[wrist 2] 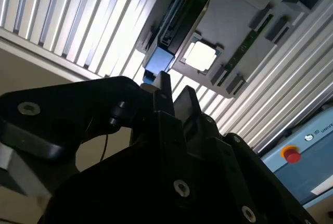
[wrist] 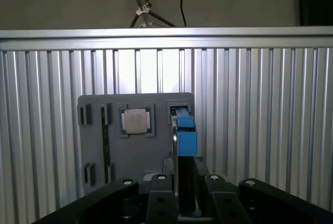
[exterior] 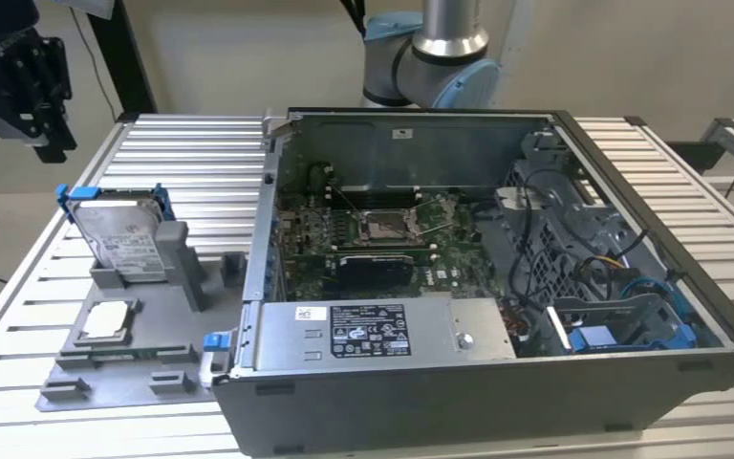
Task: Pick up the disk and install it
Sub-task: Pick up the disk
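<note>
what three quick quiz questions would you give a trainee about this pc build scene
1. True or false: the gripper is holding the disk.
2. Where does the disk stand? A) upright in the grey holder beside the computer case; B) inside the case; C) between the fingers.
3. Fill in: the small square ___ lies flat on the same holder as the disk.

Key
1. False. The fingers are open and empty, up away from the disk.
2. A.
3. processor chip.
</note>
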Available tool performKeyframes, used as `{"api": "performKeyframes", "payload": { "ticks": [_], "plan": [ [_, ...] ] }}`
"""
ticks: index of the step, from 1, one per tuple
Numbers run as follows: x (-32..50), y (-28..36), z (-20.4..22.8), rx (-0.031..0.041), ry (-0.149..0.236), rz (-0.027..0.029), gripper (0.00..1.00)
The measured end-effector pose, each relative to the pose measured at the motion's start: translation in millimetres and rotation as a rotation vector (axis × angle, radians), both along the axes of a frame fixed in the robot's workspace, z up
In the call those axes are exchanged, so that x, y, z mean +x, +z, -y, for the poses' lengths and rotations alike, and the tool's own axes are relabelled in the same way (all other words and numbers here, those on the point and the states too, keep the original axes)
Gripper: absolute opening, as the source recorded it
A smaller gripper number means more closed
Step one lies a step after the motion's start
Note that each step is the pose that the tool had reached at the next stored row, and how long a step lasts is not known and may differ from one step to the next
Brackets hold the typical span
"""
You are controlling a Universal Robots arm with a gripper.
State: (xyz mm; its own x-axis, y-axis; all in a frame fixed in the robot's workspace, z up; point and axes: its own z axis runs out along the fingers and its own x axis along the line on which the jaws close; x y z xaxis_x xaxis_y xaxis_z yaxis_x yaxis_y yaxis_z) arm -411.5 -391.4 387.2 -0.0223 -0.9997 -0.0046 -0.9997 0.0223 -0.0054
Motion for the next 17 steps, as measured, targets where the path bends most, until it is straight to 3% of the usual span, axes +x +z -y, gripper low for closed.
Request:
{"api": "performKeyframes", "payload": {
  "ticks": [13,17],
  "plan": [
    [0.0,-0.2,0.0,-0.0001,0.003,0.0000,1.00],
    [-0.1,-5.8,-0.4,-0.0008,0.003,0.0018,1.00]
  ]
}}
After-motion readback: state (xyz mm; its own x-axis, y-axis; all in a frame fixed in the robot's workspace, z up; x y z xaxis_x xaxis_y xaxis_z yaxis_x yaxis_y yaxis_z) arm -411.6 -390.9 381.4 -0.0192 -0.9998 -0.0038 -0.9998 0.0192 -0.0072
